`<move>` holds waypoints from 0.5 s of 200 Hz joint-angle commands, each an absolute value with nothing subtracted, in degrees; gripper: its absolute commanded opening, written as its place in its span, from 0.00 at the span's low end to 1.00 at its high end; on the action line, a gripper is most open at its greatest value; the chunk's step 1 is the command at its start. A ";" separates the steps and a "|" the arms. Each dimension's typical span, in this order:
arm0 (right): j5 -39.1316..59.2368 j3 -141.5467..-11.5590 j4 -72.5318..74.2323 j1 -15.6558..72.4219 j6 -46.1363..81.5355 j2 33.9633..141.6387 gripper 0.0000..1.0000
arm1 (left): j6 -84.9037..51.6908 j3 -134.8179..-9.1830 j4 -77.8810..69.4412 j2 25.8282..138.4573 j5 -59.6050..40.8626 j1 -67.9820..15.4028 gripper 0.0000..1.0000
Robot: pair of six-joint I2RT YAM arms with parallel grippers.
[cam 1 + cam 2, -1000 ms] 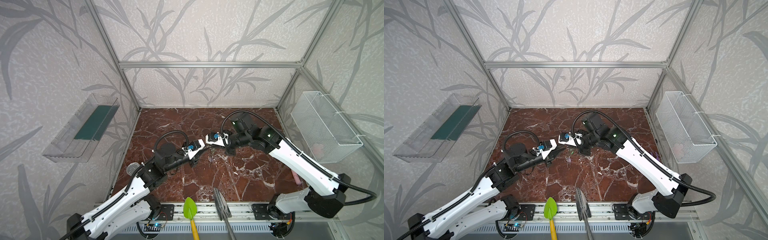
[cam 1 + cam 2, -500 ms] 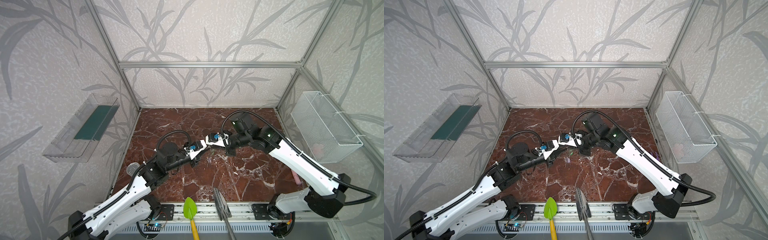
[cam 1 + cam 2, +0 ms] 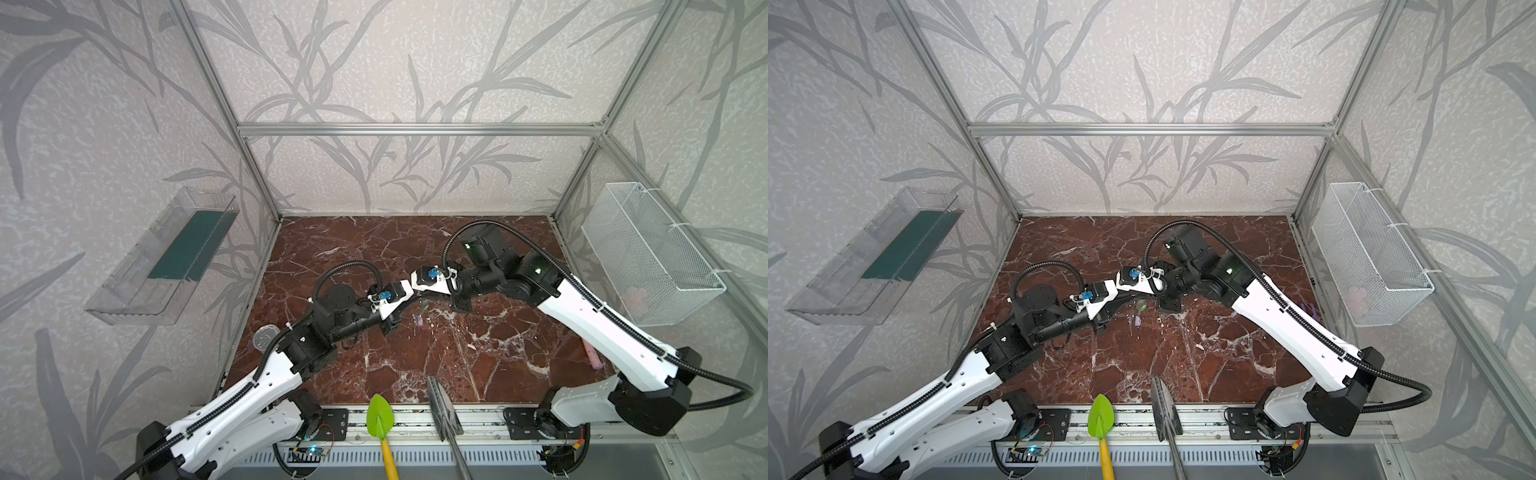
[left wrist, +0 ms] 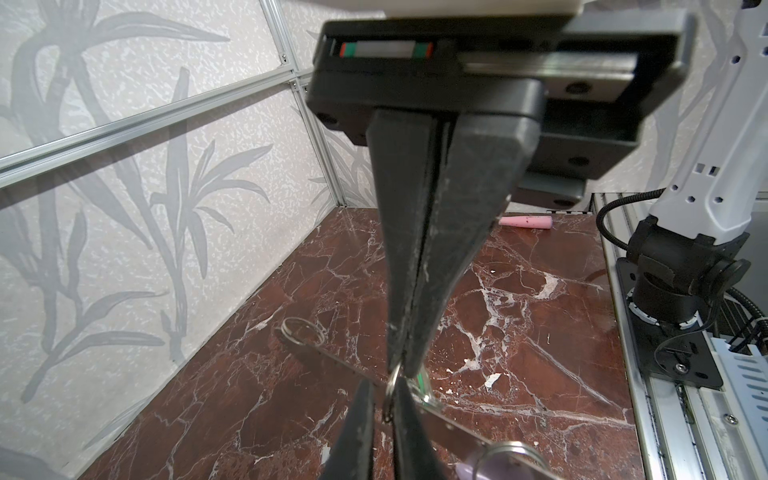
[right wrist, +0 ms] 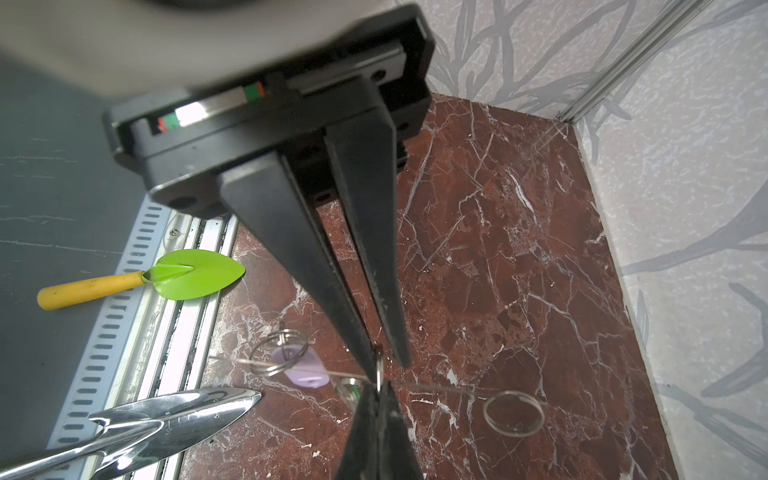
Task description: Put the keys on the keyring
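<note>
Above the table's middle both grippers meet tip to tip on the keyring's thin metal ring (image 4: 390, 392) (image 5: 379, 372). My right gripper (image 5: 378, 388) is shut on that ring. My left gripper (image 4: 384, 395) straddles it with its jaws a narrow gap apart, the ring lying against one finger. A thin flat grey strip (image 4: 449, 430) (image 5: 436, 388) runs past the held ring, with a wire ring at each end. The lilac key (image 5: 305, 370) (image 3: 1135, 320) hangs at one end ring. A bit of the green key (image 4: 422, 380) (image 3: 1143, 308) shows beside the held ring.
A green trowel (image 3: 380, 415) and a shiny metal tool (image 3: 444, 409) lie on the front rail. A pink cylinder (image 3: 592, 353) lies at the table's right edge and a round tin (image 3: 266, 336) at its left edge. A wire basket (image 3: 648, 253) and a clear shelf (image 3: 166, 257) hang on the side walls.
My left arm has edged toward the right gripper and its jaws have narrowed around the ring. The right arm has hardly moved.
</note>
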State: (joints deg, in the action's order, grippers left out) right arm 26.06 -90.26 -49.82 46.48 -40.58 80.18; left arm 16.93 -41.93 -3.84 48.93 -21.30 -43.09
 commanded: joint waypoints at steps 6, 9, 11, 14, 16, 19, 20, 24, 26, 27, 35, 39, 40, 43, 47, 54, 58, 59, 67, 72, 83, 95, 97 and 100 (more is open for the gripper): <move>28.13 -92.07 -51.17 46.75 -41.30 80.33 0.00 | 17.49 -43.42 -5.58 48.47 -21.86 -43.17 0.13; 28.15 -92.06 -51.22 46.76 -41.31 80.33 0.00 | 17.49 -43.43 -5.58 48.40 -21.90 -43.16 0.13; 28.20 -92.10 -51.17 46.69 -41.26 80.33 0.00 | 17.49 -43.46 -5.57 48.42 -21.89 -43.15 0.13; 28.13 -92.11 -51.23 46.75 -41.30 80.38 0.00 | 17.49 -43.46 -5.62 48.47 -21.95 -43.17 0.13; 28.13 -92.11 -51.19 46.76 -41.31 80.41 0.00 | 17.49 -43.43 -5.56 48.48 -21.97 -43.16 0.13; 28.15 -92.12 -51.21 46.74 -41.31 80.34 0.00 | 17.49 -43.43 -5.61 48.51 -21.97 -43.15 0.13; 28.14 -92.16 -51.23 46.75 -41.31 80.34 0.00 | 17.49 -43.47 -5.62 48.51 -21.97 -43.15 0.12; 28.15 -92.13 -51.23 46.76 -41.30 80.33 0.00 | 17.48 -43.49 -5.62 48.52 -21.97 -43.18 0.12; 28.20 -92.09 -51.22 46.76 -41.31 80.33 0.00 | 17.49 -43.44 -5.60 48.56 -21.97 -43.16 0.12; 28.20 -92.10 -51.23 46.76 -41.31 80.33 0.00 | 17.49 -43.43 -5.57 48.58 -21.97 -43.16 0.12; 28.14 -92.11 -51.24 46.76 -41.31 80.41 0.00 | 17.51 -43.43 -5.62 48.58 -22.04 -43.16 0.11; 28.13 -92.18 -51.20 46.71 -41.31 80.40 0.00 | 17.57 -43.39 -5.62 48.60 -22.06 -43.17 0.10; 28.13 -92.19 -51.22 46.69 -41.26 80.41 0.00 | 17.53 -43.36 -5.62 48.56 -22.06 -43.16 0.10; 28.13 -92.16 -51.29 46.75 -41.30 80.47 0.00 | 17.57 -43.36 -5.62 48.60 -22.06 -43.16 0.09; 28.21 -92.15 -51.33 46.76 -41.31 80.51 0.00 | 17.58 -43.39 -5.71 48.63 -22.14 -43.15 0.08; 28.21 -92.17 -51.33 46.71 -41.31 80.53 0.00 | 17.58 -43.30 -5.93 48.60 -22.15 -43.15 0.04; 28.22 -92.11 -51.23 46.71 -41.24 80.59 0.00 | 17.51 -43.25 -6.02 48.59 -22.15 -43.15 0.00; 28.22 -92.11 -51.23 46.73 -41.23 80.59 0.00 | 17.50 -43.29 -6.04 48.60 -22.15 -43.15 0.00; 28.21 -92.02 -51.00 46.71 -41.07 80.55 0.00 | 17.42 -43.11 -6.31 48.67 -22.30 -43.15 0.00; 28.07 -91.90 -50.69 46.75 -40.92 80.49 0.00 | 17.34 -42.96 -6.69 48.69 -22.47 -43.15 0.00; 26.89 -91.05 -48.74 46.75 -39.59 80.10 0.00 | 16.77 -42.12 -8.52 48.52 -22.50 -43.15 0.00; 24.50 -89.22 -45.81 46.74 -37.92 79.02 0.00 | 15.49 -40.32 -12.30 48.05 -22.28 -43.15 0.00; 23.99 -88.77 -45.07 46.71 -37.60 78.75 0.00 | 15.30 -39.90 -12.96 47.98 -22.25 -43.15 0.00; 23.20 -88.09 -43.95 46.75 -37.01 78.34 0.00 | 14.89 -39.37 -14.23 47.84 -22.24 -43.15 0.00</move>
State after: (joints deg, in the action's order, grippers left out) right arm 25.41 -90.24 -49.12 46.44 -40.10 80.18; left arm 16.43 -41.54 -5.10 48.93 -22.20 -43.13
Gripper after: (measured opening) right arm 0.050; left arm 0.048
